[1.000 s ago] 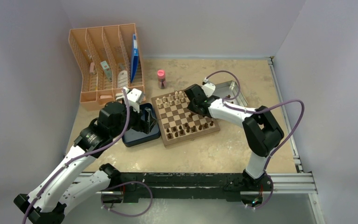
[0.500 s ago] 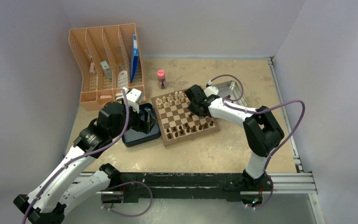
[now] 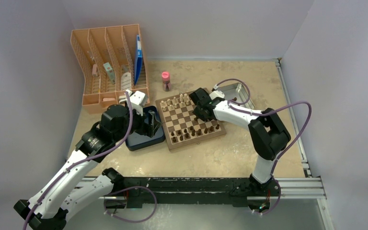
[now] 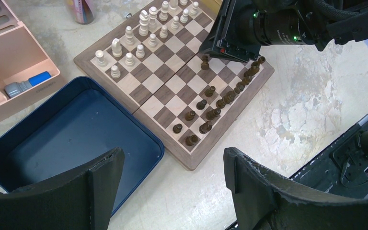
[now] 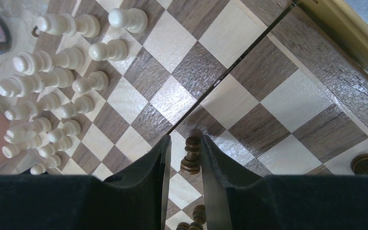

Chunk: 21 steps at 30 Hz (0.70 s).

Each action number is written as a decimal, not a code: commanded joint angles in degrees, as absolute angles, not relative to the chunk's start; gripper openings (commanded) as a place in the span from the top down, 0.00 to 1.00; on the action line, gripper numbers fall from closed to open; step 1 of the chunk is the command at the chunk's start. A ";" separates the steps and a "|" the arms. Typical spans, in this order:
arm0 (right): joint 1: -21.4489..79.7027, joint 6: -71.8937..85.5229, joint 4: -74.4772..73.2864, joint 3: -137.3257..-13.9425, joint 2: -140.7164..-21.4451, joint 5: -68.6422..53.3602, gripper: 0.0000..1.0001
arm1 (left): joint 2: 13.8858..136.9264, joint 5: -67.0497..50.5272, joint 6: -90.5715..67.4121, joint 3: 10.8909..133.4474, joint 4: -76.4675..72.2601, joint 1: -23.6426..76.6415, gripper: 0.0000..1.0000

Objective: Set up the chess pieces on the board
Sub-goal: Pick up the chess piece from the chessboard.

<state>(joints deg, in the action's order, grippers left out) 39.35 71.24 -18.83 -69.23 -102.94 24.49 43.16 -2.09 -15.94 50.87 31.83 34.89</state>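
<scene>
Dark brown wood is showing between the fingers of your right gripper [image 5: 184, 139]: 1 pawn [image 5: 190, 155], tipped on its side, beside the centre fold of the board [image 4: 170, 84] and well apart from the other dark pieces [image 4: 220, 100], which are standing in 2 rows along the near edge. The fingers are flanking the pawn closely, but a sliver of light square is showing on 1 side. I cannot tell whether they are pinching it or only bracketing it, or whether its base is resting on the wood. You are approaching at a slant, probably because that is letting the narrow fingers slip past neighbouring pieces without knocking them.

The cream pieces [image 4: 143, 28] are crowding the far edge in their own 2 rows, so this stray pawn is likely heading for a gap in the dark front row.

Your left gripper [image 4: 172, 153] is hovering with its fingers spread wide and holding nothing. It is sitting above the blue box [image 4: 9, 153], just off the board's left side, and so is staying out of the right arm's path.
</scene>
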 commanded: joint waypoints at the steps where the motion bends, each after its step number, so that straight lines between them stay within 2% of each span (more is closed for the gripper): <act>1: 39.60 73.48 -21.94 -72.08 -103.94 25.62 0.68 | 42.48 -1.08 -16.87 50.98 29.49 34.84 0.25; 11: 39.64 74.57 -21.70 -71.19 -104.86 24.81 0.69 | 42.49 -1.05 -16.79 50.99 29.61 34.87 0.25; 21: 39.68 73.59 -20.81 -71.48 -106.02 23.28 0.74 | 42.31 -0.37 -16.92 50.99 29.71 34.84 0.25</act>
